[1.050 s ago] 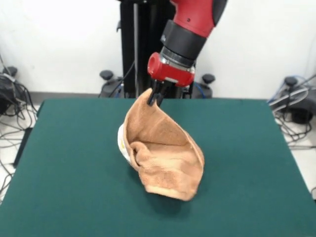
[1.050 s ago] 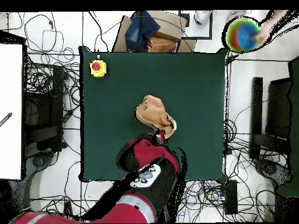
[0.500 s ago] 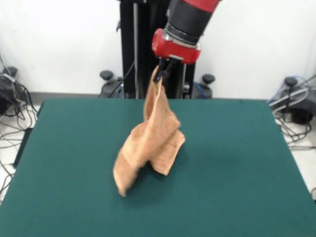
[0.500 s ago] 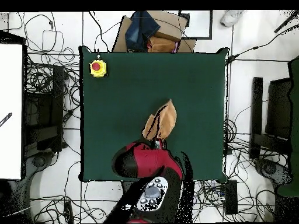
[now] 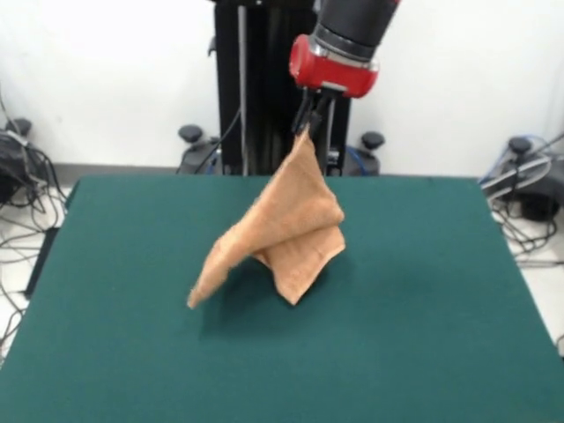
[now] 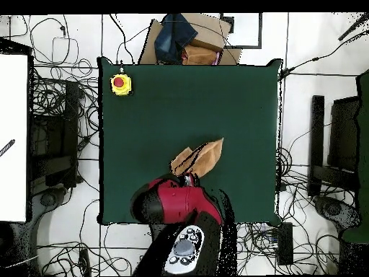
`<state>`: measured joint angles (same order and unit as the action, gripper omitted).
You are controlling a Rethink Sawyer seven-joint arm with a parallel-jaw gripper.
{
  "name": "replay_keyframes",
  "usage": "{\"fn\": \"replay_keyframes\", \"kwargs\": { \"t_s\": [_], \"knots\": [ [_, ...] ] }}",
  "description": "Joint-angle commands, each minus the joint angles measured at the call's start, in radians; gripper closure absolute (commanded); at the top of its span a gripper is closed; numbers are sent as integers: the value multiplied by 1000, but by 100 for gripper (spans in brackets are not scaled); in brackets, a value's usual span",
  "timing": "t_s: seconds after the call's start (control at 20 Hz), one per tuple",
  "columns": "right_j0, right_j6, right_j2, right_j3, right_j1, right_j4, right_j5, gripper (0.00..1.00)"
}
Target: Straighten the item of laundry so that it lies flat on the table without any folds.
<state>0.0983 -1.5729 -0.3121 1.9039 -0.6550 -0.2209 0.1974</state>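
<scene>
The orange-tan towel, the item of laundry (image 5: 280, 231), hangs in the air above the dark green table (image 5: 423, 291), held by one corner. My gripper (image 5: 307, 123) is shut on that top corner, high over the table's far middle. The cloth drapes down in a folded cone, one loose corner swinging out to the lower left and another pointing down near the tabletop. From overhead the laundry (image 6: 199, 159) shows as a narrow folded shape just beyond my red wrist (image 6: 176, 202), which hides the gripper.
A yellow box with a red button (image 6: 120, 84) sits at one table corner. A cardboard box with dark cloth (image 6: 184, 40) lies off the table's far edge in the overhead view. Cables and equipment surround the table on the floor.
My gripper has risen and shifted right in the front view, lifting the towel higher. The hanging towel has changed shape, its lower corner swinging outward.
</scene>
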Motion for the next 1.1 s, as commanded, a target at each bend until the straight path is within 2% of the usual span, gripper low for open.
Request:
{"fn": "replay_keyframes", "kwargs": {
  "t_s": [0.05,0.25,0.45,0.5,0.85,1.0,1.1],
  "knots": [
    [-18,-81,96,21,39,-63,-25,100],
    [-19,-85,86,68,-58,-48,62,100],
    [-38,-1,114,127,-230,-30,234,100],
    [-44,0,119,140,-250,-23,248,100],
    [-8,-61,86,149,-324,3,348,100],
    [-19,-35,99,161,-365,-4,393,100],
    [-40,-9,119,171,-367,-19,380,100]
  ]
}}
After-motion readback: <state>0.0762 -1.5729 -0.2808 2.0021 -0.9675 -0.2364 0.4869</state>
